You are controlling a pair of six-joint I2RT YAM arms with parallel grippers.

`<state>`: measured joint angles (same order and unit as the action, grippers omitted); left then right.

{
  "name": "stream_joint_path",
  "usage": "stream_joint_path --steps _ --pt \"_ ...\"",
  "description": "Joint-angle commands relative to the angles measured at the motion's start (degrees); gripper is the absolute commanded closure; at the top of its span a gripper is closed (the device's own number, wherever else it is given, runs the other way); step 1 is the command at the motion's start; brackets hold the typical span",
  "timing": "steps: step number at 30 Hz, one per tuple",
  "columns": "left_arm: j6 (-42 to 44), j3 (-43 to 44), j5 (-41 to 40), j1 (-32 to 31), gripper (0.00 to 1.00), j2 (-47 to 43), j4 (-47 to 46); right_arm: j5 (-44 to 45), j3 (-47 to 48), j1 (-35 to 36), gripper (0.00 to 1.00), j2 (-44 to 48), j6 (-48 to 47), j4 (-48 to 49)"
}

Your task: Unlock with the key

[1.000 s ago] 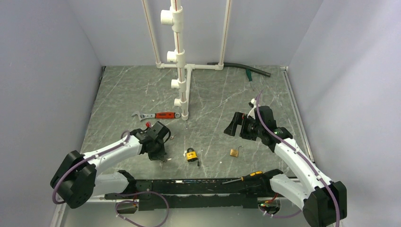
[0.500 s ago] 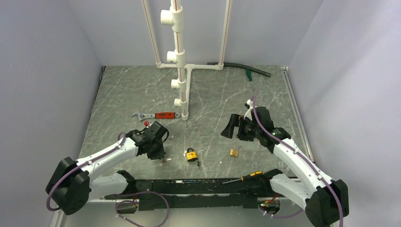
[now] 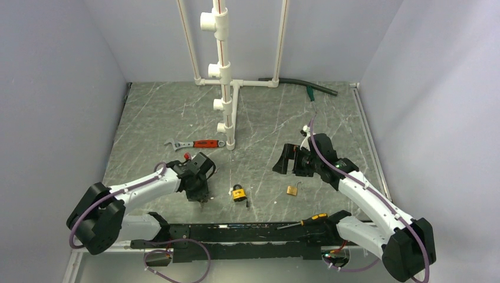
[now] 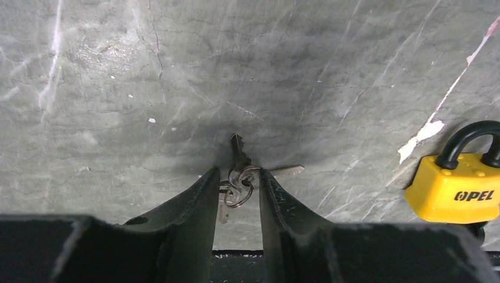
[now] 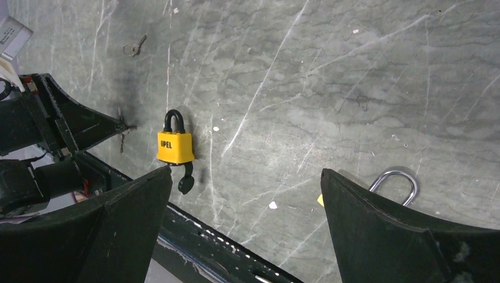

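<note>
The key (image 4: 237,154) is a small silver-grey bunch on a ring, lying on the marble table. My left gripper (image 4: 239,174) points down at it with its jaws a little apart, the ring between the fingertips and against the right finger. In the top view the left gripper (image 3: 200,196) is just left of the yellow padlock (image 3: 239,193). That padlock (image 4: 457,191) lies flat with its black shackle closed. My right gripper (image 5: 245,171) hovers wide open and empty above the table, right of the yellow padlock (image 5: 175,147).
A small brass padlock (image 3: 292,190) with a steel shackle (image 5: 395,183) lies under my right gripper. A screwdriver (image 3: 306,221) rests on the black front rail. A red-handled wrench (image 3: 194,144), white pipes (image 3: 227,88) and a dark hose (image 3: 306,87) lie further back. A thin metal piece (image 5: 134,46) lies apart.
My left gripper's jaws have parted from shut, and its tips are still at the key bunch. My right gripper has drifted a little to the left, still wide open.
</note>
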<state>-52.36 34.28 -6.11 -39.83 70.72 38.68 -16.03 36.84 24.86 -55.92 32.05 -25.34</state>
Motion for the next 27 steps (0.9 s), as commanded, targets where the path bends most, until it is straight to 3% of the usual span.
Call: stream_joint_path --steps 1,3,7,17,27 --pt "-0.93 0.48 -1.11 -0.76 0.66 2.9 -1.8 0.93 0.34 0.43 0.0 -0.42 0.63 2.14" --pt "-0.99 0.15 -1.3 -0.86 0.71 4.55 -2.9 0.94 0.41 0.6 0.0 -0.62 0.57 2.01" --pt "-0.24 0.44 -0.9 -1.05 1.0 7.63 -4.62 1.38 0.95 0.71 0.0 -0.93 0.01 1.0" --pt "0.51 4.82 -1.48 -2.85 1.0 1.4 0.87 0.52 1.15 1.17 0.0 -1.86 -0.06 1.92" --pt "3.94 5.63 0.4 -3.06 1.0 -9.36 -0.31 -1.1 1.43 5.43 0.0 -0.91 0.51 6.07"
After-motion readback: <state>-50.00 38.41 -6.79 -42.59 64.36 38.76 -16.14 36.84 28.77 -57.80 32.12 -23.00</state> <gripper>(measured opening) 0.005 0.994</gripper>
